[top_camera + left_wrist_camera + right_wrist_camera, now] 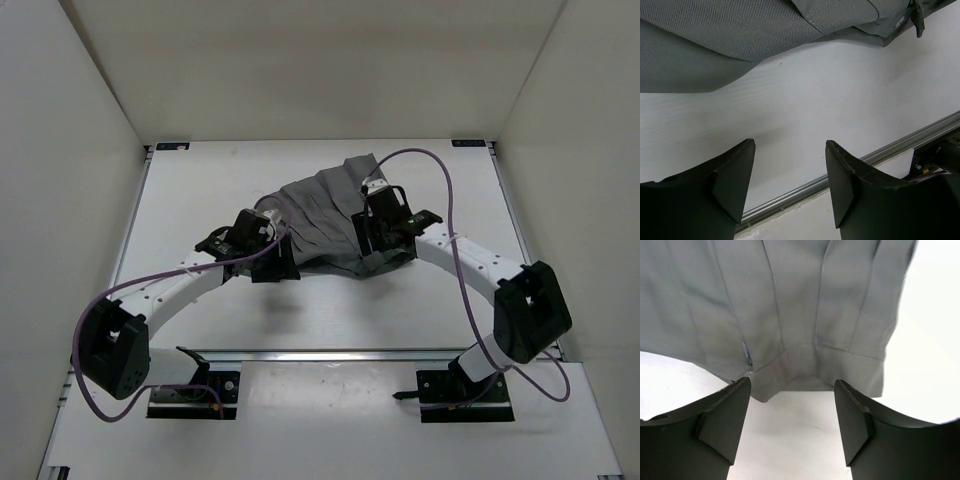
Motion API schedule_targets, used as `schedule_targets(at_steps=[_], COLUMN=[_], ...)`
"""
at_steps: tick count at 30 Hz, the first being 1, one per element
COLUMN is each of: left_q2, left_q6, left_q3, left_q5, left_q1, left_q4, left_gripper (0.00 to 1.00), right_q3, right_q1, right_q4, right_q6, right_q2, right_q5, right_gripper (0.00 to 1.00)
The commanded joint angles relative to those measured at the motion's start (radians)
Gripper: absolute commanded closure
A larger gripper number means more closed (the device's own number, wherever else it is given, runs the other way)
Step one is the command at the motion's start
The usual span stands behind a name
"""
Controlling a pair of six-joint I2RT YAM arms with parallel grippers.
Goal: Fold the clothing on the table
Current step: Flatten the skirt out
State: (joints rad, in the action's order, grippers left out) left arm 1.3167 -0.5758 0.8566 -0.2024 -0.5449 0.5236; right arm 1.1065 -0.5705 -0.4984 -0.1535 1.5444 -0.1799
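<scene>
In the overhead view, the left gripper (282, 262) is positioned left of centre, at the lower left edge of the clothing (320, 212). Its fingers (735, 175) are set apart over the bare table (840, 100), with nothing between them. A metal rail (890, 150) is seen at the lower right of the wrist view. The grey pleated clothing is spread slightly above the centre of the frame. The right gripper (372, 250) is positioned at the clothing's lower right edge. Its fingers (725, 415) are held apart, and the clothing's edge is seen in the gap at the tips, not clamped.
</scene>
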Motion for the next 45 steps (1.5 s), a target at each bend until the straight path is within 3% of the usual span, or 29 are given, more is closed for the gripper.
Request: schedule_targets(at_steps=[1,5,14,18,19,21,22,23,26,28,31,32,33,35,37,40,45], left_q2=[-0.043,-0.042,-0.054,-0.062,-0.063,-0.08,-0.082,-0.094,-0.112,-0.111,-0.096,-0.094,-0.085,-0.083,-0.097,-0.135,-0.194], left_q6=[0.007,0.005,0.01,0.019,0.016,0.016,0.024,0.039,0.085,0.129,0.201,0.224,0.243,0.246,0.223,0.206,0.175], left_q3=[-0.021,-0.027,-0.027,-0.027,-0.022,-0.016,-0.014,-0.007,0.041,0.108,0.234,0.257,0.298,0.35,0.354,0.319,0.223], left_q5=[-0.026,-0.031,-0.032,-0.043,-0.029,-0.014,-0.015,-0.008,0.021,0.056,0.131,0.186,0.228,0.253,0.235,0.216,0.18], left_q1=[0.008,0.013,0.026,0.04,0.049,0.063,0.077,0.097,0.183,0.248,0.318,0.312,0.294,0.286,0.292,0.264,0.206], left_q4=[-0.01,-0.016,-0.007,0.004,0.009,0.027,0.032,0.045,0.113,0.186,0.292,0.305,0.332,0.351,0.348,0.343,0.305], left_gripper=[0.31,0.3,0.29,0.28,0.28,0.28,0.28,0.28,0.28,0.28,0.27,0.26,0.26,0.26,0.27,0.26,0.27], right_q3=[-0.026,-0.036,-0.054,0.01,0.021,0.076,0.093,0.139,0.328,0.622,0.983,1.009,0.985,0.757,0.332,-0.019,-0.27], right_q1=[-0.025,0.003,-0.005,-0.005,-0.005,-0.006,-0.011,-0.018,-0.054,-0.072,-0.086,-0.078,-0.053,0.022,0.113,0.202,0.176], right_q4=[0.109,0.12,0.178,0.13,0.106,0.054,0.049,0.02,-0.041,-0.112,-0.215,-0.215,-0.21,-0.126,0.033,0.101,0.043], right_q6=[-0.003,-0.035,-0.119,-0.152,-0.159,-0.164,-0.169,-0.172,-0.187,-0.198,-0.256,-0.297,-0.341,-0.406,-0.516,-0.554,-0.508], right_q2=[-0.082,-0.064,0.107,0.184,0.218,0.255,0.261,0.269,0.279,0.304,0.329,0.313,0.268,0.142,-0.04,-0.188,-0.285], right_q5=[-0.112,0.038,0.212,0.22,0.23,0.235,0.247,0.249,0.304,0.463,0.577,0.577,0.576,0.6,0.658,0.728,0.688], right_gripper=[0.34,0.33,0.34,0.38,0.43,0.81,0.89,1.0,1.0,1.0,1.0,1.0,0.99,1.0,0.99,1.0,1.0])
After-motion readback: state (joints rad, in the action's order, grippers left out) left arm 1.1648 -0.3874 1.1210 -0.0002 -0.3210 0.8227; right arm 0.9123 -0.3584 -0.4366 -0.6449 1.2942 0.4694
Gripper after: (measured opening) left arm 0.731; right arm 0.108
